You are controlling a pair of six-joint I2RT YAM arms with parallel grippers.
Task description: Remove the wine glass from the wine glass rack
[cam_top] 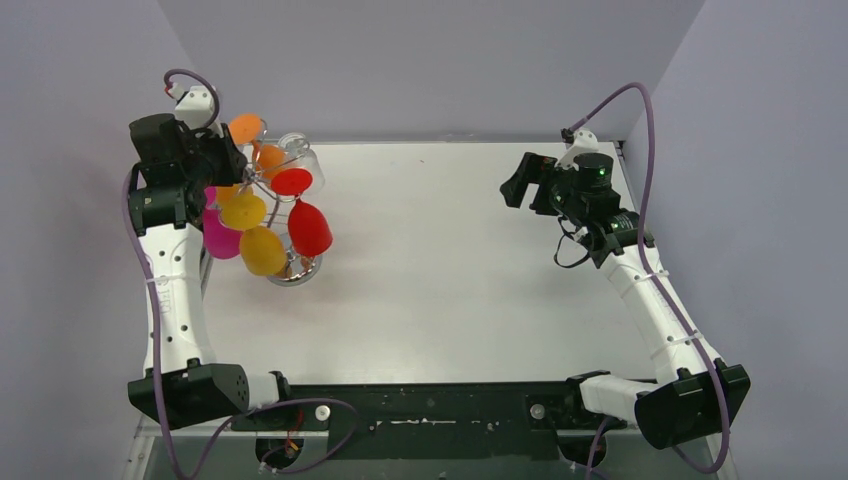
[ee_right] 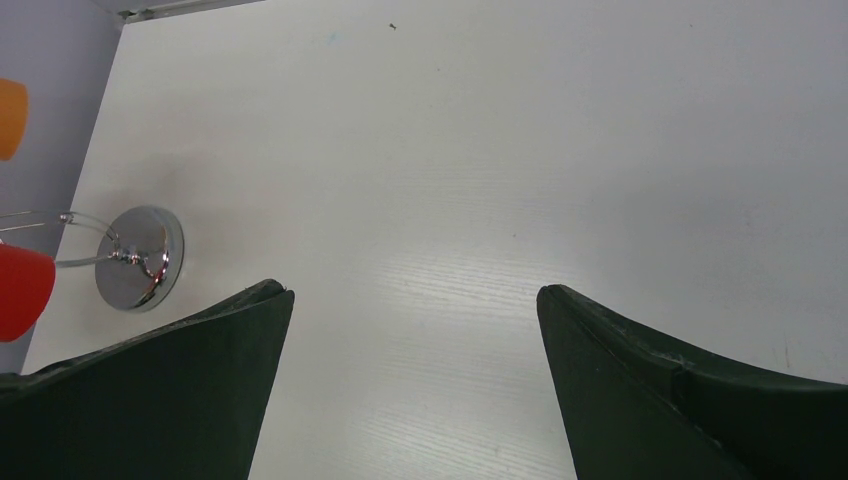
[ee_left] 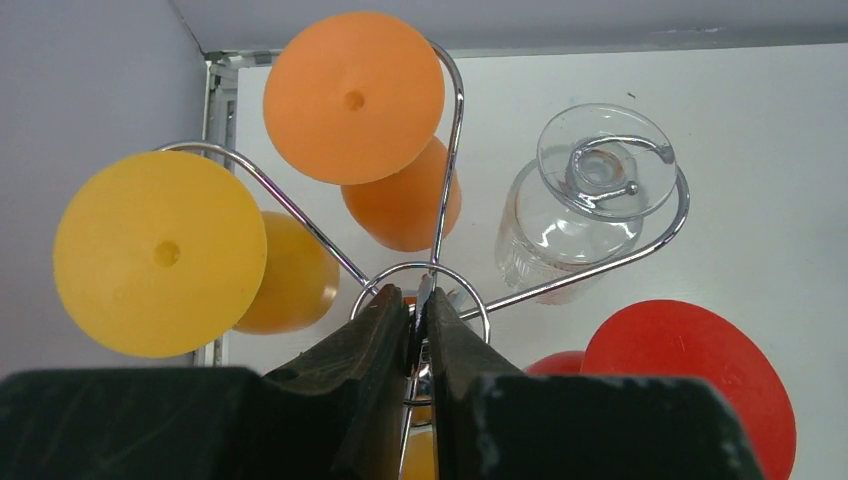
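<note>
Two left fingers (ee_left: 375, 345) pinching wine glass rack (ee_right: 140, 258) wire, right fingers (ee_right: 180, 390) spread, pink glass (cam_top: 220, 238) half-hidden.

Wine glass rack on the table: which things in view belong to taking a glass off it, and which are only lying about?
Job: wine glass rack; hanging orange glass, yellow glass, red glass, pink glass, clear glass; left gripper, shut on the rack's top wire.
Not in use: right gripper, open; table.

Wide-apart right pincer (ee_right: 415, 292) over white table (ee_right: 480, 150) — wine glass rack (ee_right: 140, 258) base far L, red glass (ee_right: 20, 290) nr it.
</note>
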